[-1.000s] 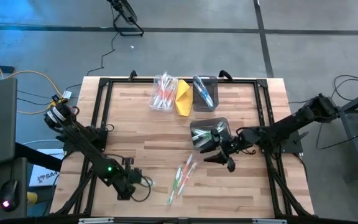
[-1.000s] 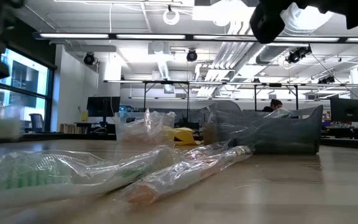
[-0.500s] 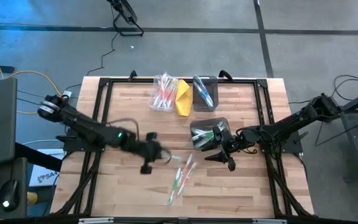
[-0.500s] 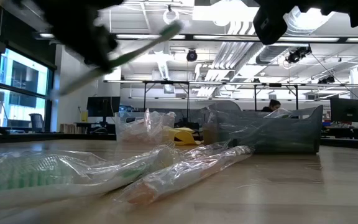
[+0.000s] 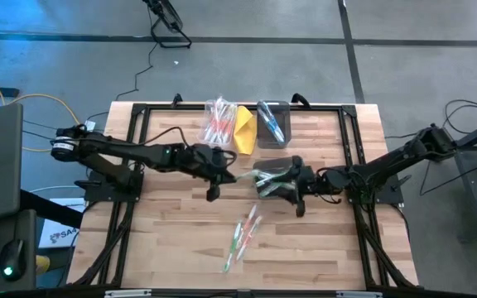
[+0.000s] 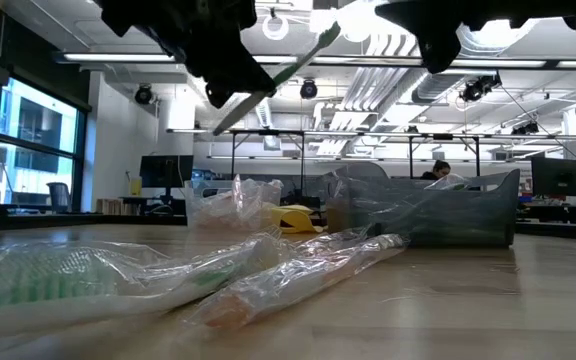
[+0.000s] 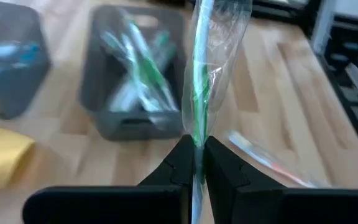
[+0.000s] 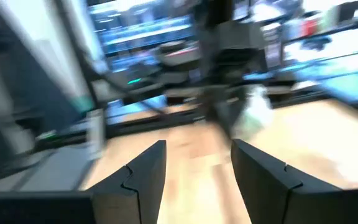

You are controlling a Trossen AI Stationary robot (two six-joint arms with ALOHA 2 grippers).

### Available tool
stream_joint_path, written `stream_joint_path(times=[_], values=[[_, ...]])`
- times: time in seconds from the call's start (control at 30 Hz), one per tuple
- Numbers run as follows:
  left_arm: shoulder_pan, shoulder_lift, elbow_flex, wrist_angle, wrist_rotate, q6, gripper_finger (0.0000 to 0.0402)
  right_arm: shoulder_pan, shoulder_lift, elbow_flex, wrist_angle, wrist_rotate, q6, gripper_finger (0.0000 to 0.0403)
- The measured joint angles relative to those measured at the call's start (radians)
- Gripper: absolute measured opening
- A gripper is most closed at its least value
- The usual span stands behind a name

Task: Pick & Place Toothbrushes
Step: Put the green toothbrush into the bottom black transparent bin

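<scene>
Left gripper [image 5: 214, 184] has swung in from the surface's near left corner to mid-surface, just left of the grey bin with green brushes [image 5: 277, 180]. Its jaws are clamped on a wrapped green toothbrush [image 7: 199, 93], which sticks forward toward that bin in the left wrist view and shows held high in the low view [image 6: 273, 75]. Reading: pickup is done, the carry is nearly over, and a handover to the right gripper looks next.

Right gripper [image 5: 298, 199] has shifted slightly, from the bin's near right corner to right beside its right side. Jaws stand apart with nothing between them [image 8: 194, 168].

Counts:
- Bins: three. A clear bin with red/orange brushes [image 5: 218, 124] and a grey bin with blue brushes [image 5: 272, 122] sit at the far edge, the green one mid-surface.
- Yellow folded piece [image 5: 245, 130]: one, between the two far bins.
- Loose wrapped toothbrushes on the surface [image 5: 243, 234]: roughly three or four in a cluster near the front edge, green and red; exact number cannot be told.
- Brushes inside the bins: several each, too small to count.
- Held brush: one.

A person [image 6: 442, 170] sits far back in the room.
</scene>
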Motion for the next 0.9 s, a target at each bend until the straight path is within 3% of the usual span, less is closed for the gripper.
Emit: stream_joint_path(times=[0.23,0.47,0.57,0.77,0.9], values=[[0.005,0.000,0.000,0.176,-0.089,0.015,0.0015,-0.005,-0.005,0.000,0.000,0.275,-0.025,0.0174],[0.003,-0.001,0.001,0.258,-0.098,0.044,0.0015,-0.072,-0.005,0.000,0.003,0.295,0.005,0.0174],[0.003,-0.001,0.001,0.265,-0.110,0.053,0.0015,-0.113,-0.004,0.000,0.022,0.253,-0.001,0.0174],[0.003,-0.001,0.001,0.264,-0.154,0.047,0.0015,-0.193,0.048,0.001,0.083,0.018,-0.055,0.0174],[0.003,-0.001,0.001,0.263,-0.154,0.046,0.0015,-0.224,0.119,0.001,0.184,-0.042,-0.076,0.0185]])
